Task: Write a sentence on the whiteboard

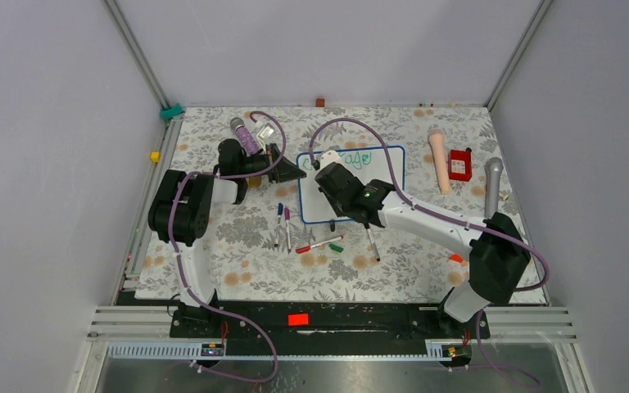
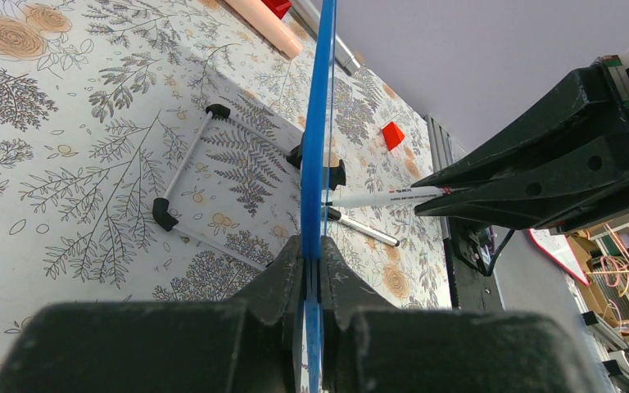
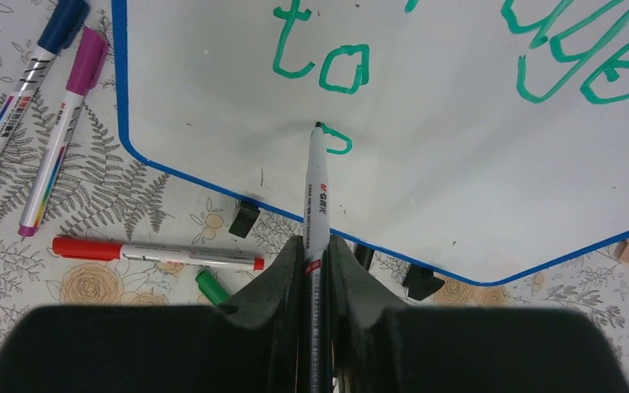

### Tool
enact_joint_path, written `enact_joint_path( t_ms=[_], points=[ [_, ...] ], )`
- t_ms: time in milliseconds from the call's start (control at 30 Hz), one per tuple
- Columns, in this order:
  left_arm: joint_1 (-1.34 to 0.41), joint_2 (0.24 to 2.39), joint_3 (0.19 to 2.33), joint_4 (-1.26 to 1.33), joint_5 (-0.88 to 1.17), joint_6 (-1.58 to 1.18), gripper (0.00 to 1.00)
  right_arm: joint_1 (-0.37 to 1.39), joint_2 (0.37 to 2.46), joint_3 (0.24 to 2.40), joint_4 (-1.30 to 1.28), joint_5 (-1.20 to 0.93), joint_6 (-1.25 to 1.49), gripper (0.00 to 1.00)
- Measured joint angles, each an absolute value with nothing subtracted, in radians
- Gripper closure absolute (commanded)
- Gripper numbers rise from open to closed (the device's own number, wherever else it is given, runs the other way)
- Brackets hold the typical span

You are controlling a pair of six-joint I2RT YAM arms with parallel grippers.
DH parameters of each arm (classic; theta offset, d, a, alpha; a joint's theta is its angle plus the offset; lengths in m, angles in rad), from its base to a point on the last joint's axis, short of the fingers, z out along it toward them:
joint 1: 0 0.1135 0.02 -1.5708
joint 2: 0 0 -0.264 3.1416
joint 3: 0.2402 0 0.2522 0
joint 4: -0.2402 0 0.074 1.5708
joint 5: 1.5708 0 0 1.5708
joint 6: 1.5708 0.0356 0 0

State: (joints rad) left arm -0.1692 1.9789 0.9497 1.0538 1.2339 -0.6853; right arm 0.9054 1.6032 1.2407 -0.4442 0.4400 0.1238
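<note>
The whiteboard (image 1: 381,168) with its thin blue frame stands tilted mid-table; it shows edge-on in the left wrist view (image 2: 320,123) and face-on in the right wrist view (image 3: 459,164). My left gripper (image 2: 313,254) is shut on the board's left edge. My right gripper (image 3: 314,250) is shut on a white green-ink marker (image 3: 317,188), whose tip touches the board. The sentence (image 3: 321,61) so reads "courage" on the top line, "to" below it, and a small fresh green stroke (image 3: 340,141) at the tip. In the top view my right gripper (image 1: 328,176) covers the board's middle.
Loose markers lie left of and before the board: blue (image 3: 24,78), purple (image 3: 61,127), red (image 3: 156,254), and a green cap (image 3: 210,286). A black pen (image 1: 372,244), peach cylinder (image 1: 438,160), red box (image 1: 459,164) and grey microphone (image 1: 492,184) lie to the right.
</note>
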Motion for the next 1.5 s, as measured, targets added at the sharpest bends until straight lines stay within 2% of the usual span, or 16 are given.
enact_joint_path(
  t_ms=[333,1500],
  points=[
    [-0.169,1.979,0.950,1.054,1.234,-0.685,1.00,0.900,1.459,1.135,-0.379,0.426,0.121,1.00],
    [-0.169,1.979,0.950,1.054,1.235,-0.686,1.00,0.855,1.533,1.148,-0.398,0.406,0.178,1.00]
  ],
)
